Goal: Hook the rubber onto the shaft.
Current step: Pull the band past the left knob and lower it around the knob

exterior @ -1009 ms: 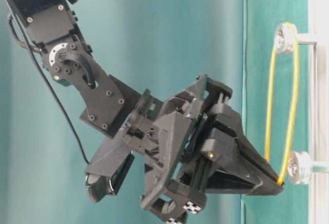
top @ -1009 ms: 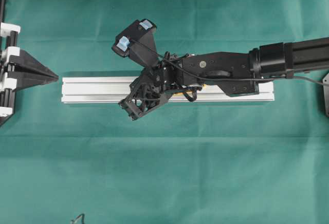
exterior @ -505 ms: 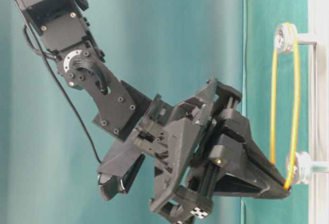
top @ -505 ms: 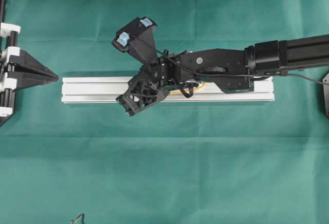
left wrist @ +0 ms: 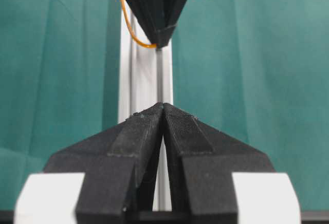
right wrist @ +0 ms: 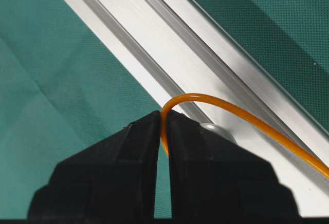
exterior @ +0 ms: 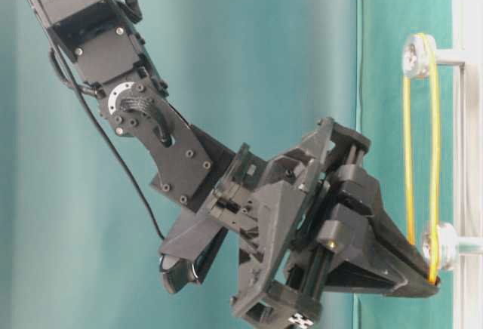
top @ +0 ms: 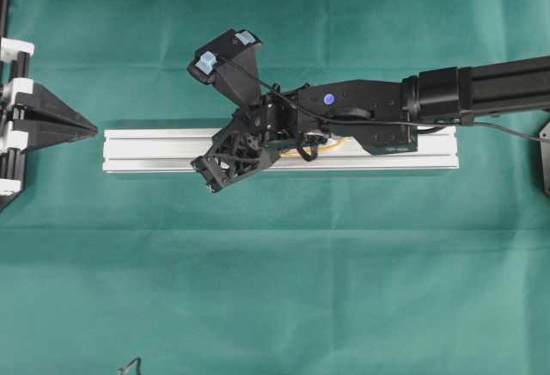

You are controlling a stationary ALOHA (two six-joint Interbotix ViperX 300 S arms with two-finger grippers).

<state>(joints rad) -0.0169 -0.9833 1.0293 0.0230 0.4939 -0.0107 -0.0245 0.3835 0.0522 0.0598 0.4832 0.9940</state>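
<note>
right wrist view: the right claw (right wrist: 163,131) is clamped on the rubber (right wrist: 241,112), its tips pinching the bend of the thin orange loop just over the silver rail (right wrist: 169,44), with a round shaft head (right wrist: 218,130) peeking out right behind the tips. in the table-level view the rubber already runs round the far shaft (exterior: 417,55) and is pulled taut down to the near shaft (exterior: 440,244), where the pinched end sits touching or just past its head; whether it has seated there cannot be told. the band looks light, soft and stretchy, likely to snap back if let go early, so the hold belongs at the very end of the loop, as it is now. room is tight: the tips work close against the rail and the shaft. the green table (top: 275,289) is open on both sides of the rail. the left claw (left wrist: 163,112) rests with its jaws together, well apart at the rail's left end.
</note>
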